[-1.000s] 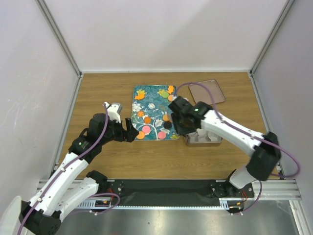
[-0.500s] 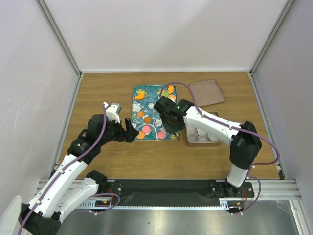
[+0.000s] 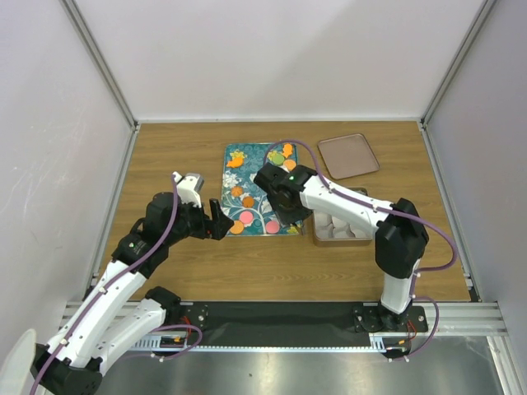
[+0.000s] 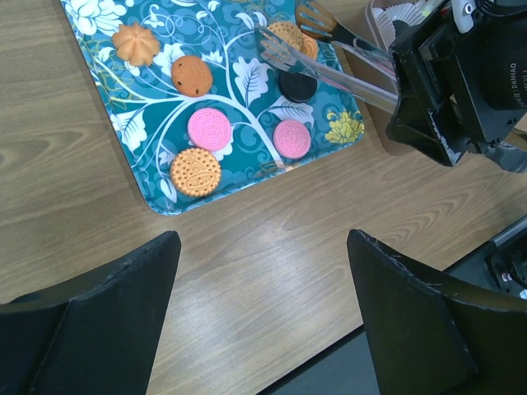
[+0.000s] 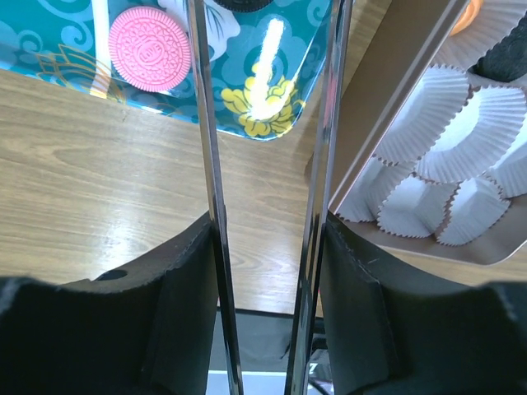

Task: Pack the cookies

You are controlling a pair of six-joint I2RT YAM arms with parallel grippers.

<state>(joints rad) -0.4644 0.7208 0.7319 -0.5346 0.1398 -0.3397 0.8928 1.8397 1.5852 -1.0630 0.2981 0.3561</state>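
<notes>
Teal floral tray (image 4: 144, 156) at mid-bench (image 4: 66, 164) carries the cookies (image 4: 208, 127): pink, orange and one black. The right pincer (image 5: 268, 247) pinches metal tongs (image 4: 329, 70), tips over the tray's near right corner by the black cookie (image 4: 297, 85). The left pincer (image 4: 263, 280) stands spread, holding nothing, off the tray's near left corner.

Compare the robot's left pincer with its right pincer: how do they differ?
The left pincer stands wide open and empty; the right pincer is closed on metal tongs. The left pincer hangs over the wooden table beside the teal tray; the right pincer's tongs reach over that tray, near the black cookie. Both are black and two-fingered.
</notes>
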